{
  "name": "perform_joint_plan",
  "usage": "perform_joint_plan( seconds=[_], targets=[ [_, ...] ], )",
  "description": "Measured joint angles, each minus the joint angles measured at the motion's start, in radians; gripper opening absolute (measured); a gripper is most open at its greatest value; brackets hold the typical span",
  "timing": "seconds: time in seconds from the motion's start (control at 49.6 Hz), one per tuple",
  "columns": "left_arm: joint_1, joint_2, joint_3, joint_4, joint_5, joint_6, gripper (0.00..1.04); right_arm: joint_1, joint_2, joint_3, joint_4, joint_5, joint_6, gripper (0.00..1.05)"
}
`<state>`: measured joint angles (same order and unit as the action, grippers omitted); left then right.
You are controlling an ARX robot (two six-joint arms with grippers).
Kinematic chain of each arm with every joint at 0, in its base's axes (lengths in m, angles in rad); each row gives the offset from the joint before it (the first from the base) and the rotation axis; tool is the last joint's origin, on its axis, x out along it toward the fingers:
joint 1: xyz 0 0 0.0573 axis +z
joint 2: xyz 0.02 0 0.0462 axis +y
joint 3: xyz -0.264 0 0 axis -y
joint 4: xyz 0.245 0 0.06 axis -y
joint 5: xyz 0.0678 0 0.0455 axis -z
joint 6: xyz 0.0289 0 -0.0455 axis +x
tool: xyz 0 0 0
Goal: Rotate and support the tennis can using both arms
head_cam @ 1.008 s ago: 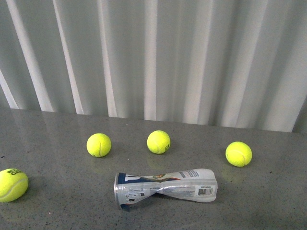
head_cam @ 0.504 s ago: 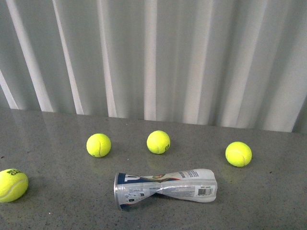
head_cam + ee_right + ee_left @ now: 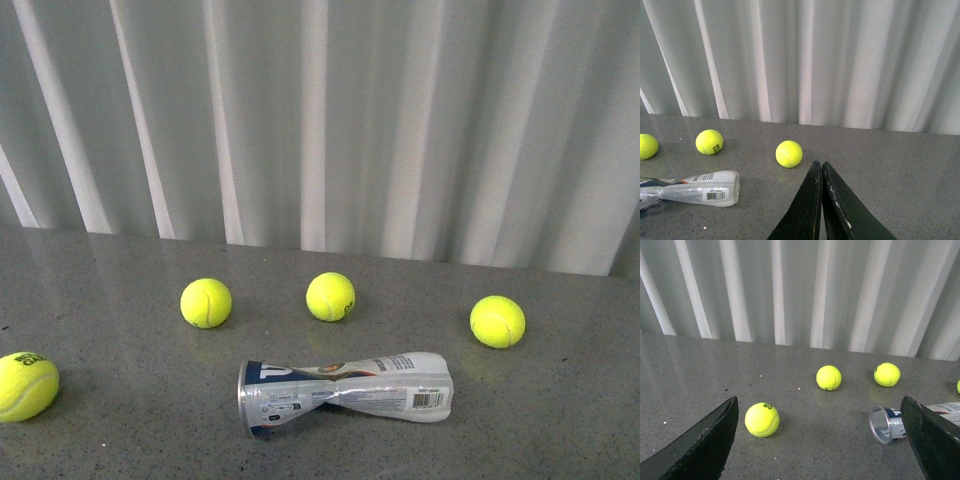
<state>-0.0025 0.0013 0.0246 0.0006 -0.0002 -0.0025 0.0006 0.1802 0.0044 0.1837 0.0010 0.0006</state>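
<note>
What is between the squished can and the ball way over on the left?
Nothing. In the front view, only bare grey table lies between the can and the far-left ball. The left wrist view shows the same empty stretch.

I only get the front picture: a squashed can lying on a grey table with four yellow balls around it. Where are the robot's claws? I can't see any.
Observer: The left claw shows only in its own wrist camera. It is open, its fingers wide apart, with nothing between them.
Visitor: And the other one?
Observer: The right claw is shut, its fingers pressed together on nothing, and it is clear of the can.
Visitor: Is anything inside the can?
Observer: The left wrist camera looks into its open mouth, and that end looks empty. No ball shows there.
</note>
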Motion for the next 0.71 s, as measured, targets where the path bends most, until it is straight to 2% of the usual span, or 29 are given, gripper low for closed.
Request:
perform_joint_plan(
  seconds=[0.101,0.323,0.706],
  targets=[
    [0.000,0.000,0.000,0.000,0.000,0.000,0.98,0.000,-0.141,0.001,-0.174,-0.002,0.000,0.03],
    [0.000,0.000,0.000,0.000,0.000,0.000,0.98,0.000,-0.175,0.001,-0.182,-0.002,-0.001,0.04],
    [0.000,0.000,0.000,0.000,0.000,0.000,0.98,0.000,-0.176,0.001,-0.183,-0.002,-0.001,0.91]
  ],
)
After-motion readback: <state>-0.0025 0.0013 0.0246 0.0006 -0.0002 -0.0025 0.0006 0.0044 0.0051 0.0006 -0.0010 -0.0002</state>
